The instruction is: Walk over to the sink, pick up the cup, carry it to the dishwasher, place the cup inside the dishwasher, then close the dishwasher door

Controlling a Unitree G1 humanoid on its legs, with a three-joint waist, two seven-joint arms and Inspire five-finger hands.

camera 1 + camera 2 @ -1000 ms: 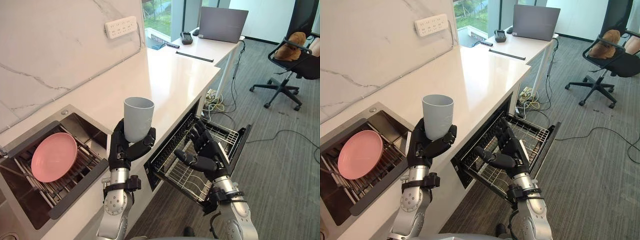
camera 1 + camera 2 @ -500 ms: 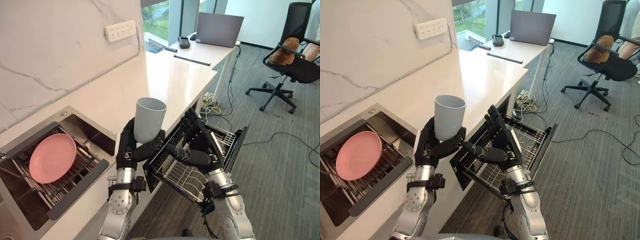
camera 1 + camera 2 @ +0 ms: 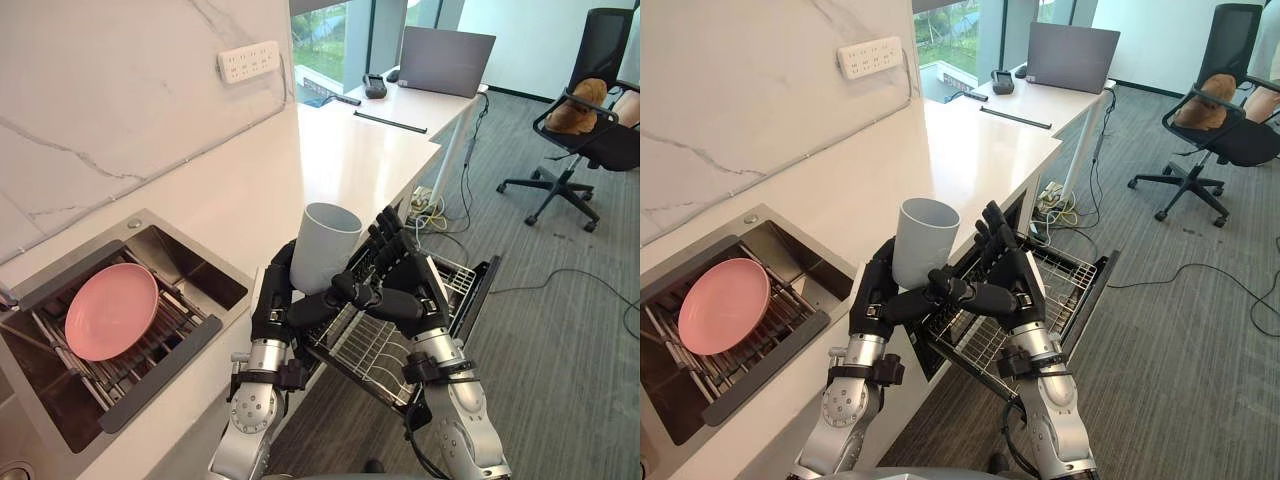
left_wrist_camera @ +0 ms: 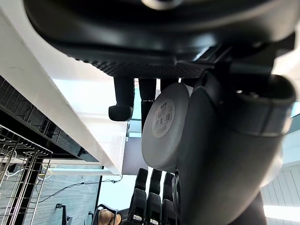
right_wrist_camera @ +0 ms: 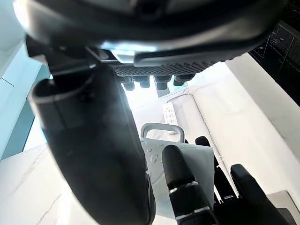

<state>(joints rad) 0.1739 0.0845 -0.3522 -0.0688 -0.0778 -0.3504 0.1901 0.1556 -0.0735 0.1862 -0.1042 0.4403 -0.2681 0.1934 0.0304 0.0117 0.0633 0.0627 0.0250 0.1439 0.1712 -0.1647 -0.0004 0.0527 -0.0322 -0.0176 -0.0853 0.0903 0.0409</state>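
A plain grey cup (image 3: 326,245) stands upright in my left hand (image 3: 279,305), whose fingers and thumb are curled round its lower half. The cup hangs over the counter's front edge, above the pulled-out dishwasher rack (image 3: 382,352). In the left wrist view the cup's base (image 4: 164,123) with a small label shows past the thumb. My right hand (image 3: 402,287) is held open just right of the cup, fingers straight and pointing up, thumb reaching toward the cup's base. The right wrist view shows the cup's wall (image 5: 202,157) just past that thumb.
A sink (image 3: 168,250) on the left holds a pink plate (image 3: 110,311) on a wire grid. The white counter (image 3: 350,160) runs back to a desk with a laptop (image 3: 446,62). The dishwasher door (image 3: 478,290) stands open over grey carpet. An office chair (image 3: 582,130) stands far right.
My left hand has carried the cup to the right, from beside the sink to over the dishwasher rack. My right hand has risen from the rack and closed in on the cup.
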